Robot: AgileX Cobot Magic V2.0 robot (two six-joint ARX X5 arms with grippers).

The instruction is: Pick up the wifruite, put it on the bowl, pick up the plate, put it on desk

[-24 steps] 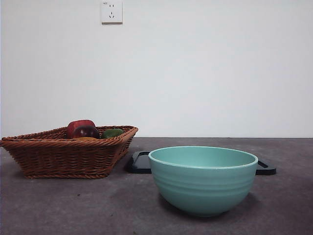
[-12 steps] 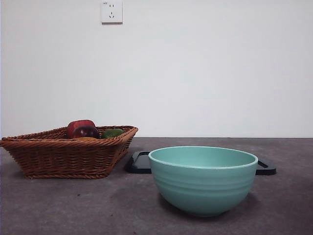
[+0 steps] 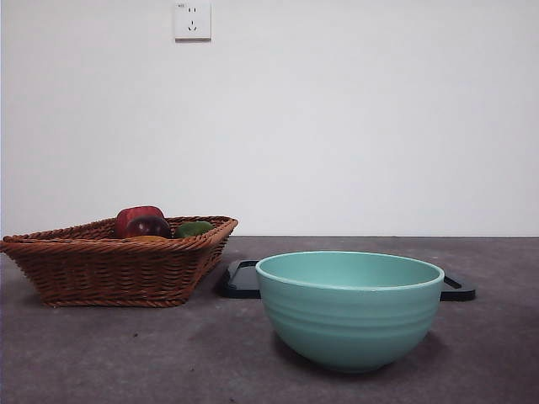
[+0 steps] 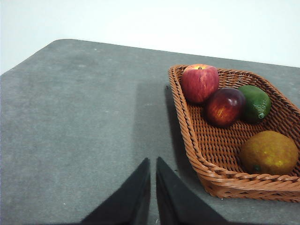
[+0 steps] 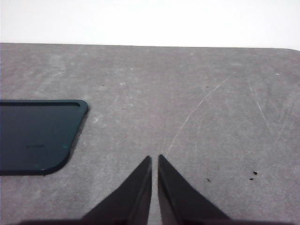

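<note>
Two arms wait above a wide, flat, dark grey matte desk (image 3: 101,353), and neither has touched anything yet. The largest thing on the desk is a brown woven wicker basket (image 4: 206,154), shallow and four-sided, which lies just ahead of the left gripper (image 4: 153,161) and to one side of it. Next in size is a large, deep teal-green ceramic bowl (image 3: 349,307) with faint ridges around its outside, which stands upright and empty near the front camera. Behind the bowl lies a flat black plate with rounded corners (image 5: 37,136), ahead of the right gripper (image 5: 154,159) and off to one side.

Inside the basket sit four fruits. The wifruite (image 4: 268,152), a rounded golden-brown fruit with dull skin, rests alone against the basket wall nearest the left gripper. Farther off, a red apple (image 4: 200,83), a dark purple round fruit (image 4: 224,106) and a green lime-like fruit (image 4: 255,103) crowd together, touching.

Both grippers hang clear of the desk with their black jaws pressed together, holding nothing.

Judging the risks: the left jaws must spread before reaching in, or they will only nudge the wifruite. Its round skin could slip from a shallow pinch, and the basket wall beside it could block a jaw.
</note>
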